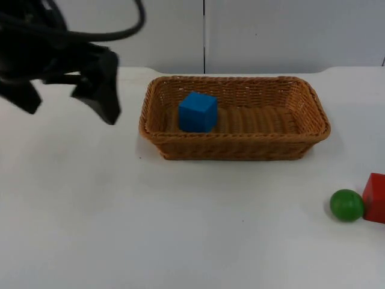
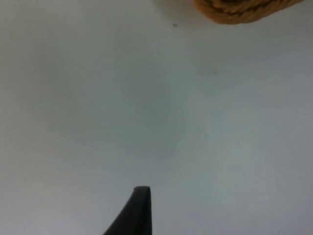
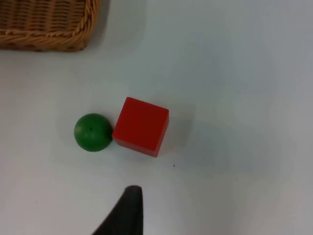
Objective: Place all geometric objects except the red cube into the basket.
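Basket first, seen from the top view: it sits toward the far edge of the surface, long side facing me, and the blue cube already lies inside at its left end, so that piece needs nothing more. My left fingers hang above the surface just left of the basket, apart from it and carrying nothing; whether they are wide or narrow I cannot tell from here. I judge that arm is moving out of the way. At the right edge of the surface the green ball rests against the red cube, well apart from the basket.

From the left wrist view, one black fingertip stands over bare surface, with a bit of the basket's woven rim beyond it. Nothing is between my fingers there.

From the right wrist view, I look down on the ball touching the red cube's side, a corner of the basket beyond them. My right arm hovers over this pair, I judge, because both pieces are still outside the basket. One fingertip shows; I cannot tell how wide the right fingers are. The contact matters: a grasp must close on the ball without dragging the cube.
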Motion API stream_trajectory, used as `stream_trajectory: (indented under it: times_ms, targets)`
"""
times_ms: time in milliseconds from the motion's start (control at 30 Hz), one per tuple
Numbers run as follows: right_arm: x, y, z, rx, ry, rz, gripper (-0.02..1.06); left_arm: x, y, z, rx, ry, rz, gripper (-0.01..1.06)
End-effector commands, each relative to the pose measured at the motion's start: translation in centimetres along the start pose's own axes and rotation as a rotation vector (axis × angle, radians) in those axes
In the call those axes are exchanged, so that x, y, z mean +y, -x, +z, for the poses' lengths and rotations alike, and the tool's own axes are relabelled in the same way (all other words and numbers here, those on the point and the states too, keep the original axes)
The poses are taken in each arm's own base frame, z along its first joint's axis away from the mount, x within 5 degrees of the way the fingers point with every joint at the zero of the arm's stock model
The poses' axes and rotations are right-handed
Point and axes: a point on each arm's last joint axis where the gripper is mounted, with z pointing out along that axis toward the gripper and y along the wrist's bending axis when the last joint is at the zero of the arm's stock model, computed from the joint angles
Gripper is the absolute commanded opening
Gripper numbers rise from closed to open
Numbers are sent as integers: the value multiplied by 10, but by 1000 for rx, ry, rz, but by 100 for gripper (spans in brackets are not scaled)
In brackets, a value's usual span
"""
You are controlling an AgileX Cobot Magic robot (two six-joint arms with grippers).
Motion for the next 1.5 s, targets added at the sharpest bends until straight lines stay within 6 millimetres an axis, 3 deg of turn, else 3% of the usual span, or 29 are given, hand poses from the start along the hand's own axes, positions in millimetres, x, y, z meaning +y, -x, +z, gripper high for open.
stream_trajectory:
  times_ms: [0,200,500,767,1000,1300,1467]
  targets:
    - [0,2,-2,-14,2,10,105,12,-11,-7,-20,-6,-72,100]
    - [1,2,-2,-13,23,32,105,42,-61,-23,-65,8,-257,100]
    - [1,1,-2,-9,22,22,105,36,-110,-53,-174,39,-243,100]
    - [2,1,-2,-6,25,-11,105,33,-144,-53,-168,78,-219,100]
    - [2,1,-2,-7,33,-79,105,40,-155,-52,-104,163,-211,100]
    - [12,0,-2,-12,136,-346,105,41,-155,-52,-106,175,-224,100]
    - [13,20,-1,-29,144,-338,105,41,-155,-53,-108,176,-224,100]
